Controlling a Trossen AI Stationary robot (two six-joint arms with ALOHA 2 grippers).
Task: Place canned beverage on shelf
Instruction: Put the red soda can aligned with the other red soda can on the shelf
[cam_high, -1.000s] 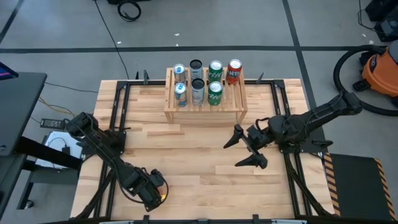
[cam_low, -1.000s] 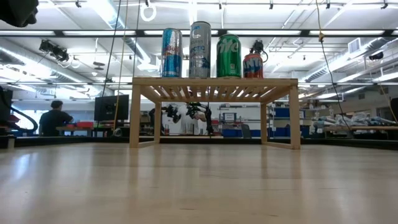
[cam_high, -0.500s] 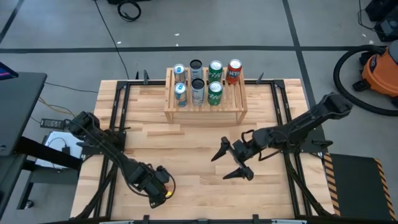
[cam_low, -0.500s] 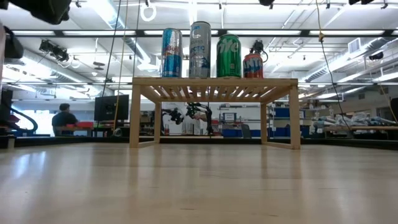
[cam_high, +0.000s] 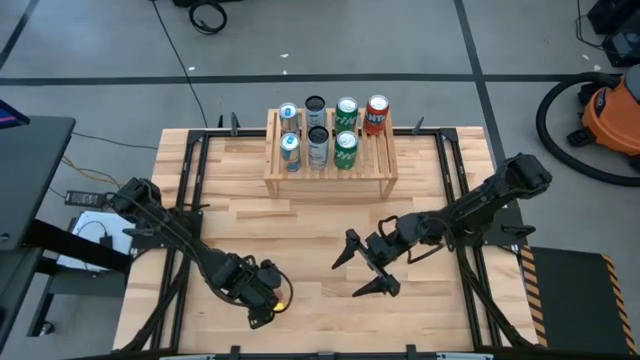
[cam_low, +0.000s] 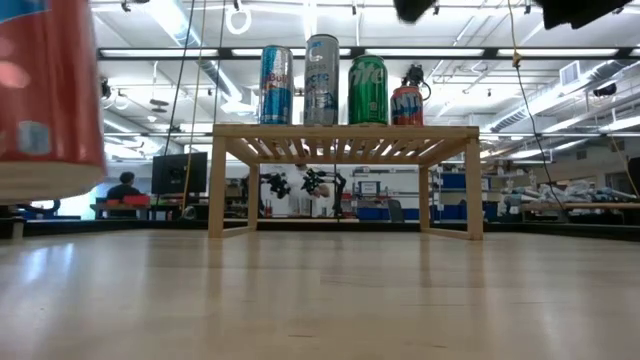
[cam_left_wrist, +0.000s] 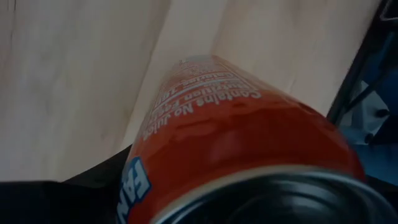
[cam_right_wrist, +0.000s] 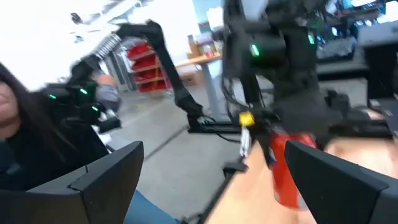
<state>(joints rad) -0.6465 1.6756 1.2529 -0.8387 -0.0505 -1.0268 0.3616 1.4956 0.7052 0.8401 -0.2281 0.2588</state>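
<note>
My left gripper (cam_high: 265, 300) is near the table's front edge, left of centre, shut on an orange can (cam_left_wrist: 236, 137). In the low view the can (cam_low: 45, 90) hangs large at the left, clear of the tabletop. My right gripper (cam_high: 358, 270) stands open at mid-table, level, with nothing between its fingers. It faces the left arm and the can (cam_right_wrist: 287, 174). The light-wood shelf (cam_high: 330, 160) stands on its side boards at the far middle, with several cans (cam_low: 320, 80) upright on its slatted top. My left gripper holds the orange can by its upper part (cam_right_wrist: 280, 149), coming at it steeply from above. The can hangs below the gripper, about upright and lifted clear of the table. The gripper's own body hides where the fingers meet the can.
Bare wooden tabletop (cam_high: 300, 230) lies between the shelf and both grippers. A free strip of slats (cam_high: 380, 160) shows at the shelf's right end. An orange vacuum (cam_high: 615, 110) stands on the floor beyond the table's right edge. A person (cam_right_wrist: 25, 124) shows in the right wrist view.
My left gripper has carried the orange can toward the table's right and upward, bringing it into the low view. My right gripper, still open, has come down and moved toward the table's left and near edge, closer to the left gripper.
</note>
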